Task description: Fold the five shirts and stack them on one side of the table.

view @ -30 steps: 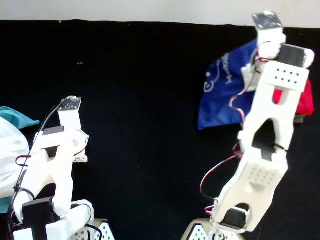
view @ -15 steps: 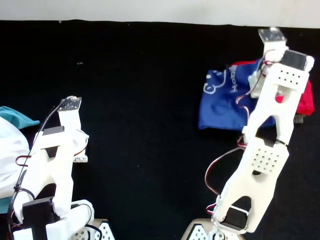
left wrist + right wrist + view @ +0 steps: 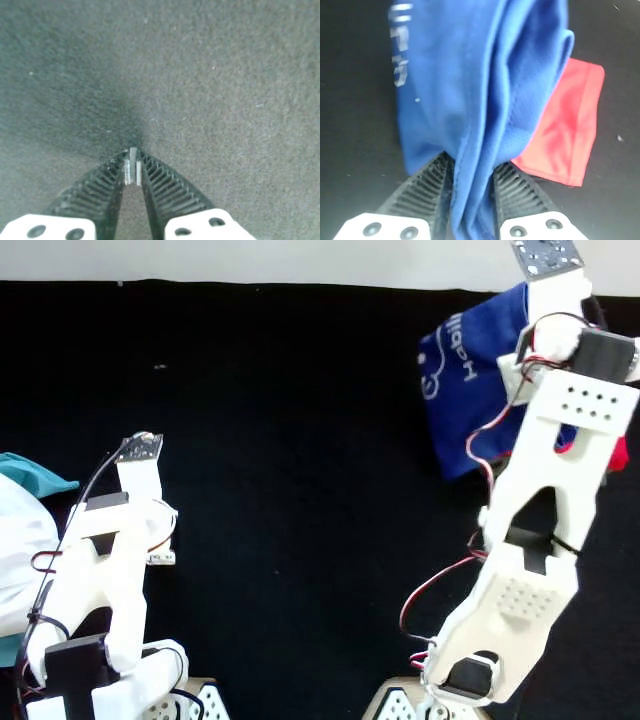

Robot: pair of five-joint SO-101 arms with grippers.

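Aloft, right fingers [image 3: 427,181] clamped on white-lettered blue shirt [image 3: 470,75], left fingers [image 3: 107,184] together

Overhead and close right-wrist views share blue shirt [image 3: 468,390].

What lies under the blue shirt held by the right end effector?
A red shirt lies flat on the black table beneath the blue shirt. Blue cloth covers part of it, so anything else there is hidden.

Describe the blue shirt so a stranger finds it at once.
On the black table, look at the far right end. The right claw grips a bunched blue shirt with white print; the red shirt beside it lies flat, plain.
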